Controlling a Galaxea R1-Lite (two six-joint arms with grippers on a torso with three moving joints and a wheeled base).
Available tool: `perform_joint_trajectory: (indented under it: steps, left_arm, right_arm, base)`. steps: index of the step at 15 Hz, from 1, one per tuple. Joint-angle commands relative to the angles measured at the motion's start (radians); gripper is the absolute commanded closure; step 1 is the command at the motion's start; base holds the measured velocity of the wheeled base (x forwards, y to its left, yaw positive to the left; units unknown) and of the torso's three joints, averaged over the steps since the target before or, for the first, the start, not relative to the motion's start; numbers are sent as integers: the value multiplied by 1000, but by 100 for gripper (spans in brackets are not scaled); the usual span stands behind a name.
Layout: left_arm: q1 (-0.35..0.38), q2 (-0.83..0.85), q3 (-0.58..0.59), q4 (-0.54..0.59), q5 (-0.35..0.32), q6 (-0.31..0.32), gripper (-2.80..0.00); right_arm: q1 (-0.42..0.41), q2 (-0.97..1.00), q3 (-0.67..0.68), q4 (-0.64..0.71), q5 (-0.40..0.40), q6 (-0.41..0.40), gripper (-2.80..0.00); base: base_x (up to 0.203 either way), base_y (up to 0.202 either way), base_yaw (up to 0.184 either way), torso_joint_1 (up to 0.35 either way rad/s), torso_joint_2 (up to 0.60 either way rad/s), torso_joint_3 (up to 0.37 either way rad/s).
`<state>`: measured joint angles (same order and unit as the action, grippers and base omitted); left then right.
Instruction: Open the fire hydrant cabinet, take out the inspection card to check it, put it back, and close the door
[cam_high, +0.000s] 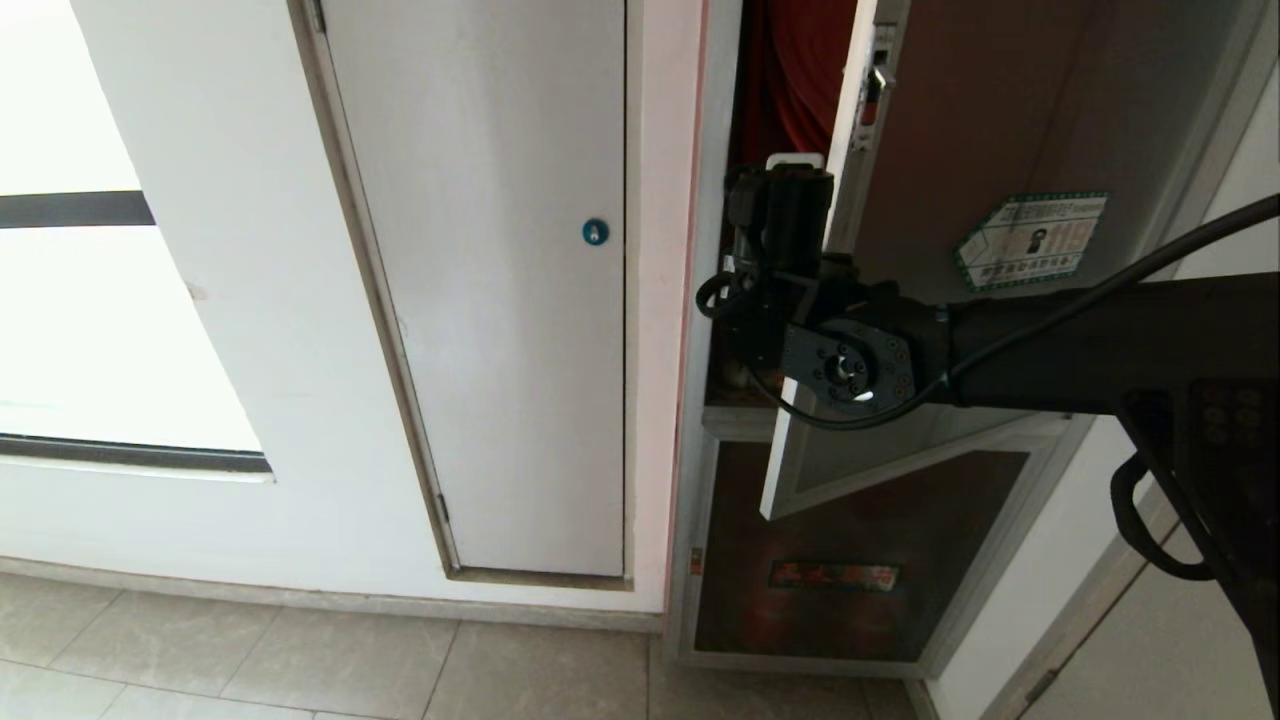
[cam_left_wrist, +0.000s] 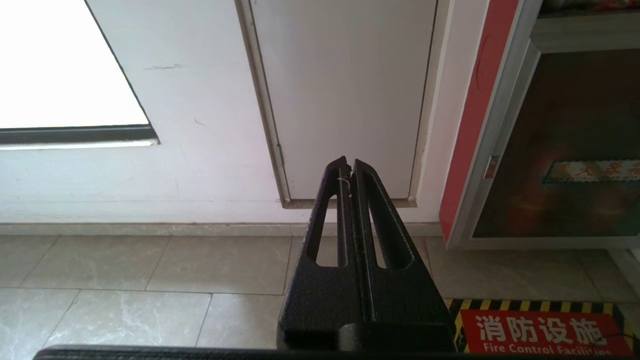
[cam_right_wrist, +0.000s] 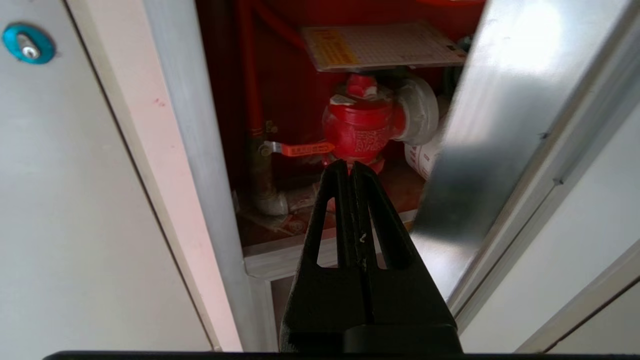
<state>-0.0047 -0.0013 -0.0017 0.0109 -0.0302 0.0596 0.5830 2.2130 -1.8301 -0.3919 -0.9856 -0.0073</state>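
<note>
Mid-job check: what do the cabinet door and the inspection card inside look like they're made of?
The door: dark reddish-brown tinted panel, probably glass, in a brushed silver frame that looks like aluminium, with a bright sheen in the right wrist view. The inspection card: white printed grid paper with a yellow band; whether it has a sleeve cannot be told.

Both grippers' jaws pressed together, empty.

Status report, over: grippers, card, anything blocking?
Both grippers shut, empty: right gripper at cabinet opening, left gripper parked. Inspection card inside above valve. Door partly open.
</note>
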Motion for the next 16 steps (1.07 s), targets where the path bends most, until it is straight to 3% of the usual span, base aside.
perform_joint_trajectory:
  steps: [1, 6, 10, 16]
  left_arm:
    - [0, 1, 0, 0, 0, 0, 0]
    - [0, 1, -1, 1, 0, 0, 0]
    - [0, 1, -1, 1, 0, 0, 0]
    - [0, 3, -1, 1, 0, 0, 0]
  right_arm:
    - [-5, -20, 13, -2, -7, 10, 0]
    - [-13, -62, 84, -2, -2, 44, 0]
    - [72, -181, 215, 6, 121, 31, 0]
    - [86, -188, 240, 5, 110, 20, 0]
  base:
    - [0, 0, 0, 0, 0, 0]
    - [0, 0, 0, 0, 0, 0]
    - [0, 0, 0, 0, 0, 0]
    - [0, 0, 0, 0, 0, 0]
